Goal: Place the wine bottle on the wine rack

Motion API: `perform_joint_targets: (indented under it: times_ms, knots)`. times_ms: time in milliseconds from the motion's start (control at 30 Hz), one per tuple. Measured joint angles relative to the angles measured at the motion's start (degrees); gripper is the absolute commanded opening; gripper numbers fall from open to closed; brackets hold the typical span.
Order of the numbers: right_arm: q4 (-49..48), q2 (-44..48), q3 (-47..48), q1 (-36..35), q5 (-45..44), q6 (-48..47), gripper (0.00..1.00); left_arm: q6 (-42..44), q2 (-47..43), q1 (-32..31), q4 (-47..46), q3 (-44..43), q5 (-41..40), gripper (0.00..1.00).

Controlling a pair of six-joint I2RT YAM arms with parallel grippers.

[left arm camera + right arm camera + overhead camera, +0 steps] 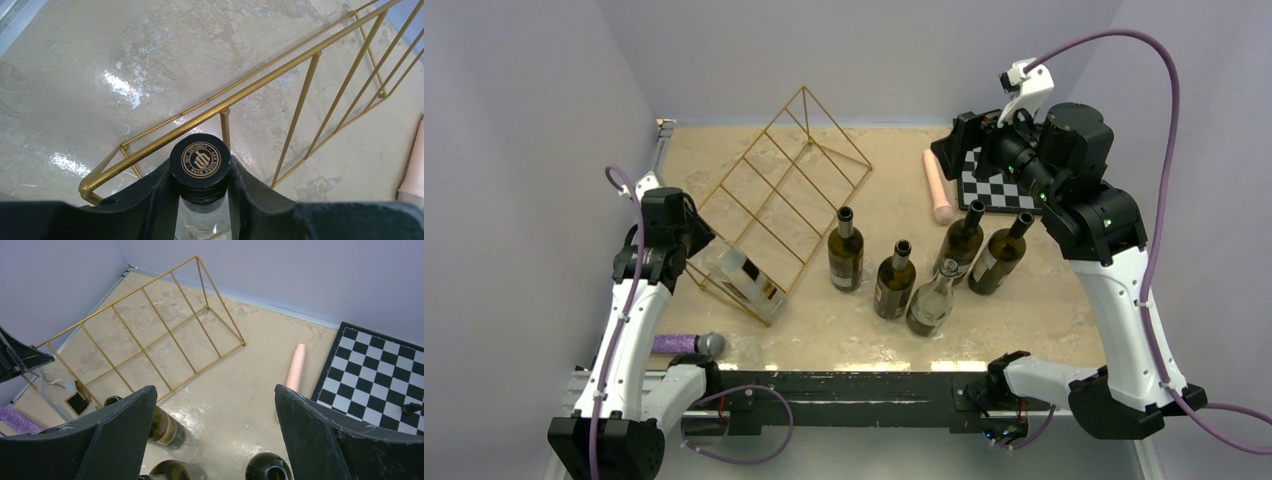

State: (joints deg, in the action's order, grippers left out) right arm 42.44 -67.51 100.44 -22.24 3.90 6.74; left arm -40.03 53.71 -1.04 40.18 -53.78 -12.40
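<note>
Your left gripper [200, 171] is opening around the capped neck of the clear wine bottle [746, 275]. The bottle lies among the wires at the near end of the wine rack [272, 81]. Your right gripper [214, 387] stands wide apart, holding nothing, raised well to the rack's right.

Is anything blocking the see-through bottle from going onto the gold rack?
Nothing visible does. The left gripper is opening around the clear bottle's neck, at the wine rack's near end slot. The other bottles stand off to the side.
</note>
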Motion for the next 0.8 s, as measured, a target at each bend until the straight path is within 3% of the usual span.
perform_joint_targets:
  times_ms: [200, 300, 567, 800]
  knots:
    - [0.0, 0.0, 0.0, 0.0, 0.0, 0.0, 0.92, 0.0, -0.1, 0.0, 1.3, 0.0, 0.0, 0.8]
    - [0.0, 0.0, 0.0, 0.0, 0.0, 0.0, 0.92, -0.4, -0.6, 0.0, 2.0, 0.0, 0.0, 0.88]
    - [0.0, 0.0, 0.0, 0.0, 0.0, 0.1, 0.92, -0.8, -2.7, 0.0, 5.9, -2.6, 1.6, 0.93]
    - [0.0, 0.0, 0.0, 0.0, 0.1, 0.4, 0.99, 2.6, -2.9, 0.0, 11.7, -13.9, 4.1, 0.96]
